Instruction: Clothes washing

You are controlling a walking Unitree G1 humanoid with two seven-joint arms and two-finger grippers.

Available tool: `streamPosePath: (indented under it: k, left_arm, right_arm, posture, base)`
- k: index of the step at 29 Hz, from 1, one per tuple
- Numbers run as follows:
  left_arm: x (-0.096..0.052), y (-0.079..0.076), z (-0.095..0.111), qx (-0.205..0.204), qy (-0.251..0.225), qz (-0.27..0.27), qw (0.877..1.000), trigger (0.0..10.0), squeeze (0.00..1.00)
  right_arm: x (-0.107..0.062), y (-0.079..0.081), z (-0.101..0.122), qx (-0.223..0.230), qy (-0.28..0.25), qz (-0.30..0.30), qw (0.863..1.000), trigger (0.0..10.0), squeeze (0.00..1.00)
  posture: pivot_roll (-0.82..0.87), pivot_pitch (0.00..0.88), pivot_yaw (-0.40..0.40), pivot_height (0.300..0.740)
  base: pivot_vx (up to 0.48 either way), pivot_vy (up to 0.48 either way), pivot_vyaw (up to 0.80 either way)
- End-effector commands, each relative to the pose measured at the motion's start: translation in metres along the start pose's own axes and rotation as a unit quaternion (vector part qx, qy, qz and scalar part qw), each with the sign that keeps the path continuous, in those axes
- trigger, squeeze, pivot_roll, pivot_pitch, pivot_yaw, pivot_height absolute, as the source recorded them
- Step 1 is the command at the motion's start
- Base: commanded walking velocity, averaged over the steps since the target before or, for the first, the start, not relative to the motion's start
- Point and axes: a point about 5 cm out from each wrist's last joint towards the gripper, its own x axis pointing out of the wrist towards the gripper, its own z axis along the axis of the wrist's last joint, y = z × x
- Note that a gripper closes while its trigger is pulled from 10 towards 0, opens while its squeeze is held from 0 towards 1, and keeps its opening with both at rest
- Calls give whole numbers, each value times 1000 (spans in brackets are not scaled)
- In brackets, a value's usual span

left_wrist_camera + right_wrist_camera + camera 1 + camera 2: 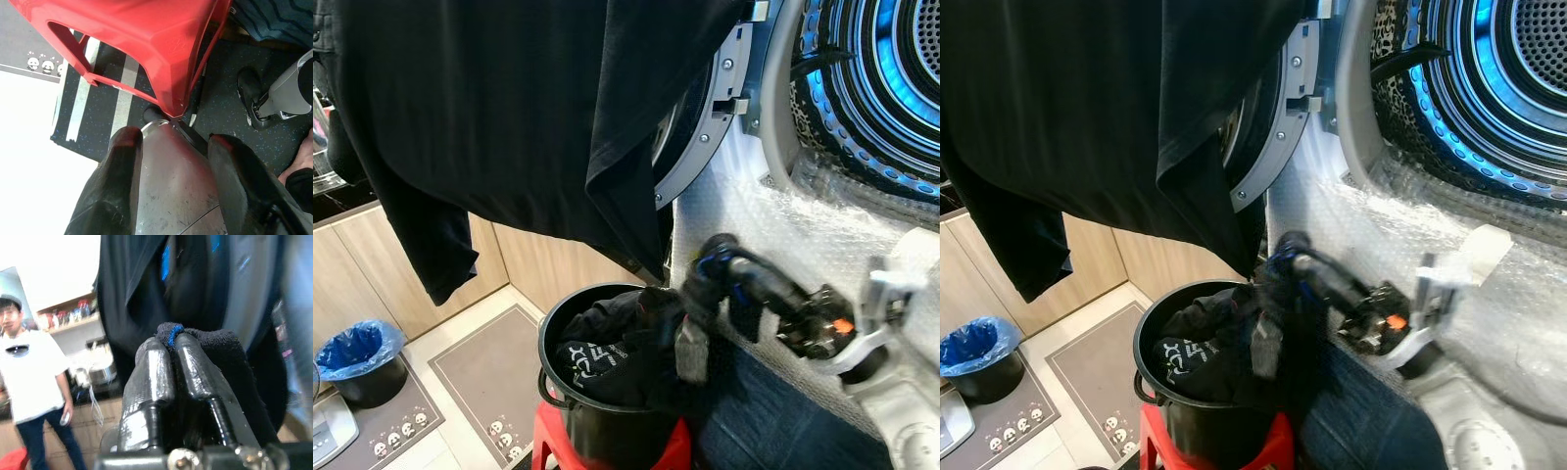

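Observation:
My right gripper (pixel 713 262) hangs over the black bucket (pixel 546 328), shut on a black sock (pixel 690 333) with blue trim that dangles from it. The right wrist view shows the two fingers (pixel 149 367) pressed together with the sock (pixel 220 352) draped over them. Dark clothes (pixel 607 357) fill the bucket, which stands on a red stool (pixel 548 441). The washer drum (pixel 881 88) is open at upper right. A large black garment (pixel 509 98) hangs over its open door (pixel 705 122). My left gripper (pixel 176 139) is open, low beside the red stool (pixel 146 34).
Bubble wrap (pixel 783 230) covers the washer's front below the drum. A denim garment (pixel 773 421) lies at bottom right. A bin with a blue bag (pixel 357 357) and a grey mat (pixel 484 377) sit on the floor at left. A person (pixel 34 377) stands across the room.

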Motion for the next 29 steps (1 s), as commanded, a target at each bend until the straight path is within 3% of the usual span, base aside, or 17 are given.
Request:
streamPosePath:
  k: [1,8,17,25,29]
  left_arm:
    - [-2,-6,-17,9,36,-13,999,10000,0]
    - [-2,-9,-19,22,40,-18,999,10000,0]
    - [-3,-10,-22,11,42,-16,999,10000,0]
    - [-3,-10,-23,14,44,-18,999,10000,0]
    - [-3,-11,-24,12,45,-19,999,10000,0]
  right_arm:
    - [-1,0,14,0,-23,1,1000,10000,0]
    - [-12,2,44,-22,-61,-2,998,10000,0]
    - [-16,3,100,-59,-133,-17,989,10000,0]
    - [-2,4,135,-90,-161,-23,983,10000,0]
    - [17,1,155,-108,-157,-58,980,10000,0]
  posture:
    - [-161,0,44,740]
    - [-177,0,50,740]
    - [-174,0,56,740]
    - [-179,0,58,740]
    - [-179,0,59,740]
  base:
    - [0,0,0]
    - [0,0,0]
    - [0,0,0]
    - [0,0,0]
    - [0,0,0]
